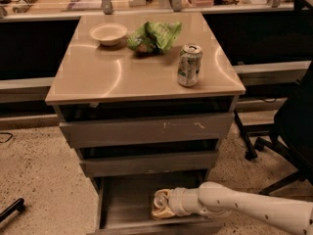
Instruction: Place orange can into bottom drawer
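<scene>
The bottom drawer (122, 199) of the grey cabinet is pulled open and shows its bare grey interior. My gripper (167, 204) reaches in from the right on a white arm and is shut on the orange can (160, 203). The can has a silver top and an orange-brown label and sits low inside the drawer, near the middle of its front. Whether the can rests on the drawer floor I cannot tell.
On the cabinet top (98, 77) stand a silver-and-green can (189, 65), a white bowl (108, 34) and a green chip bag (154, 35). The two shallower drawers (146, 129) are slightly open. A black office chair (291, 126) stands at the right.
</scene>
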